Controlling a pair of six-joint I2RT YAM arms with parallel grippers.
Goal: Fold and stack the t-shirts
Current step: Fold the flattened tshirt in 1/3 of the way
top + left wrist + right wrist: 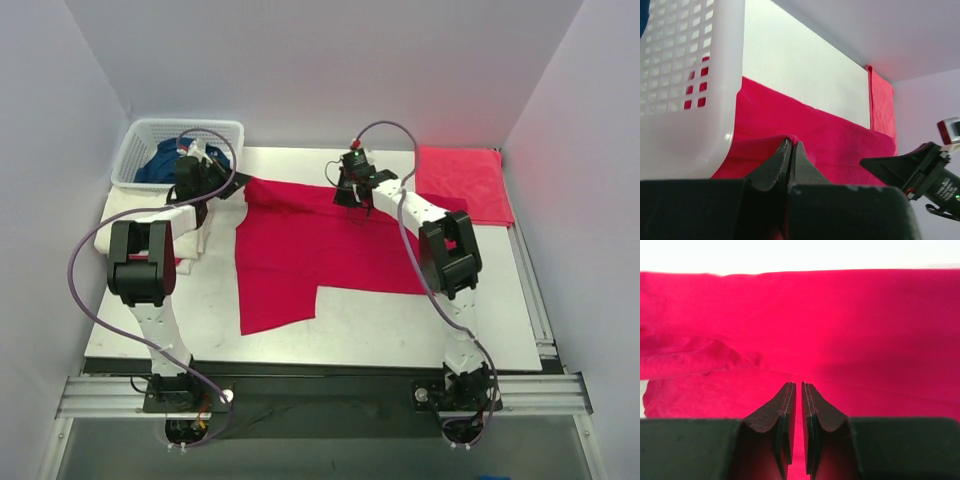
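In the top view, the crimson t-shirt (pixel 300 250) is lying spread on the table (pixel 400 320), reaching from the left end effector (pixel 236 186) at its far left corner across to the right end effector (pixel 347 203), which is hovering above it, a little in from its far edge. The white basket (pixel 150 135) is sitting just behind and to the left of the left end effector, with a dark blue t-shirt (pixel 158 165) bunched inside, and a folded red t-shirt (pixel 463 180) is lying to the right of the right end effector. In the left wrist view, the left end effector (pixel 790 142) is pinching together on a raised fold of the crimson t-shirt (pixel 840 140), the basket (pixel 685 125) wall touching the cloth just to its left. In the right wrist view, the right end effector (pixel 798 387) is standing almost together, a thin slit showing; the crimson t-shirt (pixel 840 330) is filling the view ahead, and no cloth is caught.
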